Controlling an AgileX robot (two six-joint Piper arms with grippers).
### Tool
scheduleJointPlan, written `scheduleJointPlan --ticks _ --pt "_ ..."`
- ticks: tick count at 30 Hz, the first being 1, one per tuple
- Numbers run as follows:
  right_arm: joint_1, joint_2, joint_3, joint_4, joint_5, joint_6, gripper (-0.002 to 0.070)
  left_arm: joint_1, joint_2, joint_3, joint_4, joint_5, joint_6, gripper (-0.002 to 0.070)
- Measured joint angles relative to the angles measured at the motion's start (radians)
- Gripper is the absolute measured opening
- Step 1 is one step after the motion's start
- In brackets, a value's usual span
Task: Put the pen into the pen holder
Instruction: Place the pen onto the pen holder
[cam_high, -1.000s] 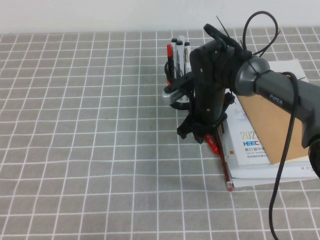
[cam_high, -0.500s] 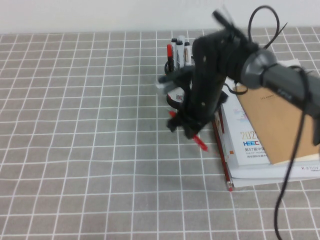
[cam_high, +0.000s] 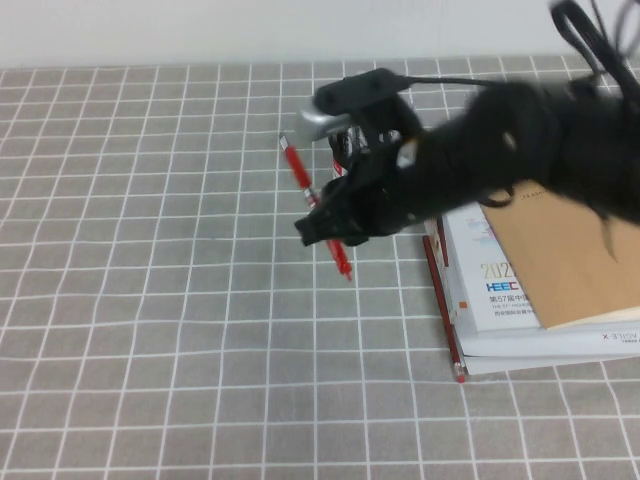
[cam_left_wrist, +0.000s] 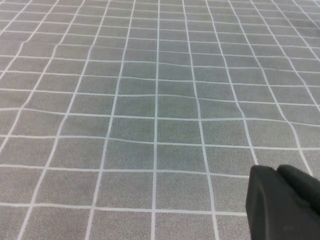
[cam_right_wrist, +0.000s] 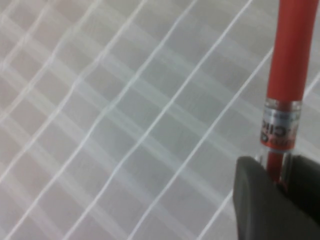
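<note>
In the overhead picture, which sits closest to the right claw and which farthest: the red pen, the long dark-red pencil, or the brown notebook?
From the right gripper:
1. The red pen, clamped in its jaws.
2. The dark-red pencil, along the books' left edge.
3. The brown notebook, to its right.
The left gripper hangs over bare cloth.

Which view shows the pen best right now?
The high view: the whole pen shows, tilted, both ends sticking out of the right gripper. The right wrist view shows only its red end and clear middle between the fingers. The left wrist view shows none of it.
</note>
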Motion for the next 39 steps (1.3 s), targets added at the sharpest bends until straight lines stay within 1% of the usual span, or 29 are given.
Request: scheduleJointPlan --ticks 1,3,6,8,9,10,12,13,15,21,25,28,30,36,38,39 --pt "0.008 -0.035 0.051 -0.009 -0.076 0.012 0.0065 0.0 0.0 0.0 0.0 0.0 0.0 -0.0006" --pt "0.015 -0.092 0.175 -0.061 -0.276 0.089 0.0064 0.0 0.0 0.0 0.0 0.0 0.0 -0.0006" --pt "0.01 -0.142 0.335 -0.258 -0.627 0.338 0.0065 0.0 0.0 0.0 0.0 0.0 0.0 -0.0006" --pt "-0.008 -0.14 0.398 -0.37 -0.845 0.445 0.0065 0.0 0.0 0.0 0.0 0.0 0.0 -0.0006" --pt "-0.025 -0.128 0.421 -0.415 -0.971 0.474 0.0065 0.0 0.0 0.0 0.0 0.0 0.0 -0.0006" --pt "-0.036 -0.117 0.428 -0.445 -1.046 0.492 0.0065 0.0 0.0 0.0 0.0 0.0 0.0 -0.0006" --pt "-0.06 -0.082 0.425 -0.463 -1.175 0.501 0.0065 0.0 0.0 0.0 0.0 0.0 0.0 -0.0006" --pt "-0.068 -0.066 0.412 -0.464 -1.209 0.498 0.0065 0.0 0.0 0.0 0.0 0.0 0.0 -0.0006" --pt "-0.088 -0.023 0.369 -0.464 -1.247 0.481 0.0065 0.0 0.0 0.0 0.0 0.0 0.0 -0.0006" --pt "-0.143 0.124 0.205 -0.464 -1.252 0.462 0.0064 0.0 0.0 0.0 0.0 0.0 0.0 -0.0006" --pt "-0.159 0.217 0.112 -0.464 -1.21 0.462 0.0065 0.0 0.0 0.0 0.0 0.0 0.0 -0.0006" --pt "-0.162 0.28 0.068 -0.464 -1.171 0.462 0.0089 0.0 0.0 0.0 0.0 0.0 0.0 -0.0006" --pt "-0.162 0.312 0.055 -0.468 -1.148 0.462 0.0134 0.0 0.0 0.0 0.0 0.0 0.0 -0.0006" --pt "-0.163 0.334 0.049 -0.468 -1.1 0.462 0.0325 0.0 0.0 0.0 0.0 0.0 0.0 -0.0006" --pt "-0.165 0.334 0.049 -0.468 -1.1 0.462 0.0353 0.0 0.0 0.0 0.0 0.0 0.0 -0.0006" --pt "-0.165 0.327 0.049 -0.467 -1.093 0.462 0.0355 0.0 0.0 0.0 0.0 0.0 0.0 -0.0006"
